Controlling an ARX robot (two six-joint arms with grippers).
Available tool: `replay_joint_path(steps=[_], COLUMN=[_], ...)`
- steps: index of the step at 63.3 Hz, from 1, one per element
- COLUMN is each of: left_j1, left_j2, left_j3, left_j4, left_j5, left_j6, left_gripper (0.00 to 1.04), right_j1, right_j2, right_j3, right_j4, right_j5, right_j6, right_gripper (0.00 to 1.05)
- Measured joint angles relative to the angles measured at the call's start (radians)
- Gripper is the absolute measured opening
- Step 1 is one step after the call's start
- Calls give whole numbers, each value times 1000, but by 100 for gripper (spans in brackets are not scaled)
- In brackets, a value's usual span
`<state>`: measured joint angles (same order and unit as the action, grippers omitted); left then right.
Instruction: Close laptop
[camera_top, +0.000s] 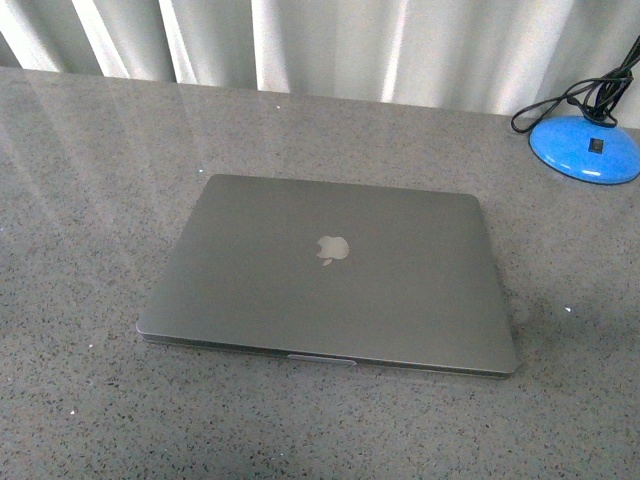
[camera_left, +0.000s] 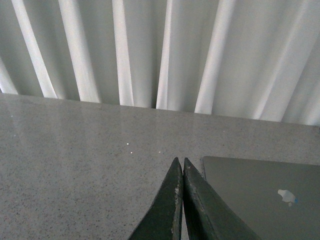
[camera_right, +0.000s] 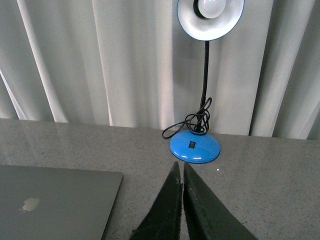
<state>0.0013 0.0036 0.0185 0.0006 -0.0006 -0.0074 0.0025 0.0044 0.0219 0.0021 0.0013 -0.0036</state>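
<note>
1. One laptop (camera_top: 330, 275), one blue-based desk lamp (camera_right: 195, 146), two grippers, all on or above one speckled grey table (camera_top: 90, 180).
2. The laptop lies flat mid-table, lid fully down, silver apple logo (camera_top: 333, 249) facing up.
3. Its long axis runs left to right across the front view, slightly skewed; the notched opening edge faces the robot.
4. The lamp stands beyond the laptop's far right corner, apart from it, cord coiled at its stem.
5. White curtains (camera_left: 150, 50) hang behind the laptop.
6. The left gripper (camera_left: 180, 162) and right gripper (camera_right: 180, 166) both have tips pressed together, holding nothing.
7. The front view cuts off the lamp's head and shows neither arm.
</note>
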Motion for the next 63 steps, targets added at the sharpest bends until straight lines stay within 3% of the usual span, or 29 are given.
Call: replay_joint_path(steps=[16, 28, 30, 63], left_j1=[0, 0, 0, 0], left_j2=[0, 0, 0, 0], left_j3=[0, 0, 0, 0], left_j4=[0, 0, 0, 0], left_j5=[0, 0, 0, 0], left_j6=[0, 0, 1, 1], left_gripper=[60, 98, 99, 98], right_j1=[0, 0, 0, 0], right_j2=[0, 0, 0, 0], right_j3=[0, 0, 0, 0], right_j4=[0, 0, 0, 0], right_j5=[0, 0, 0, 0], right_j6=[0, 0, 1, 1], right_gripper=[50, 89, 96, 95])
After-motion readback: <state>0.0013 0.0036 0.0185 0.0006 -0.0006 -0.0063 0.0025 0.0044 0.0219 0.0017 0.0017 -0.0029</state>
